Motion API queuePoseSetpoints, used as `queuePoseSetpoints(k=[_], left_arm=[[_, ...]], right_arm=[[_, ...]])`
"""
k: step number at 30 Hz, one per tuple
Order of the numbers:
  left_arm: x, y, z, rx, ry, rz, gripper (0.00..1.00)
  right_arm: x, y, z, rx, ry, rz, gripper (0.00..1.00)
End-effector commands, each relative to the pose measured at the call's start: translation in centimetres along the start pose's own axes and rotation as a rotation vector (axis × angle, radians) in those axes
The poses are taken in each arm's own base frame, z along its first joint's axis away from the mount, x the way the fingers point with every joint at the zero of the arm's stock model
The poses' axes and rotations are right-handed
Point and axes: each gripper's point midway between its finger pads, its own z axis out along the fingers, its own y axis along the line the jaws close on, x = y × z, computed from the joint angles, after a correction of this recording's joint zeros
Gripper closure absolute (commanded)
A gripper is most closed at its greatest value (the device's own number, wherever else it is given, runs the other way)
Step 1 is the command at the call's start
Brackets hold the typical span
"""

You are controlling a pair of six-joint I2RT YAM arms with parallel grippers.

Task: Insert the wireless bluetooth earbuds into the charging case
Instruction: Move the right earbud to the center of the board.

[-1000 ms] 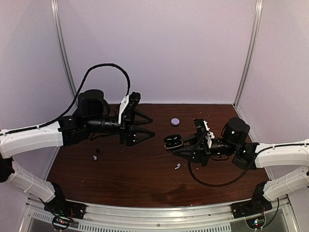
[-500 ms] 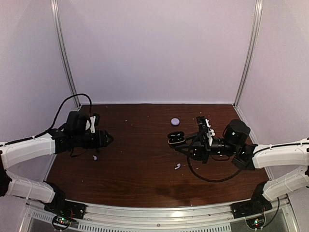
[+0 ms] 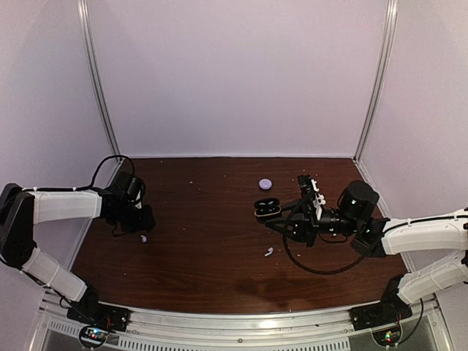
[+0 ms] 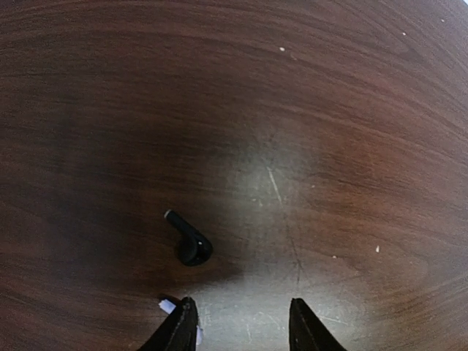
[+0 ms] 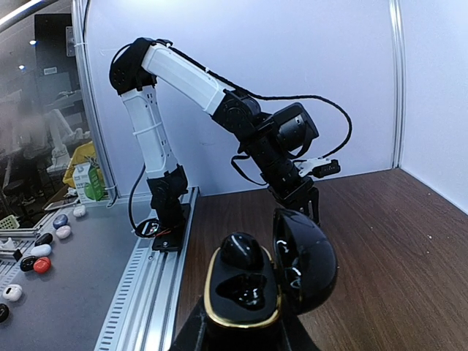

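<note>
- Left gripper [image 4: 240,316] has dropped to the desk [image 4: 344,131], jaws apart and empty.
- Centre it over the dark earbud [image 4: 190,243] before closing.
- Right gripper [image 5: 241,335] clamps the open case [image 5: 245,292].

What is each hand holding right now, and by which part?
Right hand grips the open black charging case by its lower half. Left hand holds nothing; its jaws stand apart over the table.

The table [image 4: 344,110] is dark, faintly scratched wood-grain with a sheen; the charging case [image 5: 245,289] is glossy black plastic, gold-rimmed.
</note>
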Motion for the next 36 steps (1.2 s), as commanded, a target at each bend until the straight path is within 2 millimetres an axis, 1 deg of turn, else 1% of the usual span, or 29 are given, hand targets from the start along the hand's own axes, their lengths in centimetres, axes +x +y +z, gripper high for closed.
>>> queuePoseSetpoints(k=[1, 5, 8, 13, 17, 21, 28, 36], left_arm=[[-1.1, 1.3, 0.1, -0.094, -0.04, 0.03, 0.55], [-0.9, 1.4, 0.9, -0.108, -0.023, 0.055, 0.56], [-1.0, 1.2, 1.6, -0.1, -0.015, 0.077, 0.56], [-1.7, 0.7, 2.1, -0.092, -0.038, 0.088, 0.58], [-2.0, 1.2, 2.8, -0.128, -0.04, 0.093, 0.58], [-1.7, 1.6, 3.7, -0.158, -0.025, 0.103, 0.6], [-1.5, 2.3, 4.4, -0.187, -0.028, 0.112, 0.61], [-0.7, 2.3, 5.6, -0.185, 0.004, 0.131, 0.7]], right_arm=[[-0.1, -0.2, -0.1, 0.01, -0.008, -0.01, 1.0], [-0.1, -0.3, 0.1, 0.001, -0.006, -0.009, 1.0], [0.0, -0.3, 0.1, 0.001, -0.004, -0.007, 1.0], [-0.1, -0.2, 0.0, 0.002, -0.005, -0.007, 1.0], [-0.2, -0.2, 0.0, 0.002, -0.007, -0.006, 1.0], [-0.2, -0.2, 0.0, 0.002, -0.005, -0.01, 1.0], [-0.4, -0.3, -0.1, 0.012, -0.01, -0.016, 1.0], [-0.3, -0.4, -0.2, 0.019, -0.006, -0.015, 1.0]])
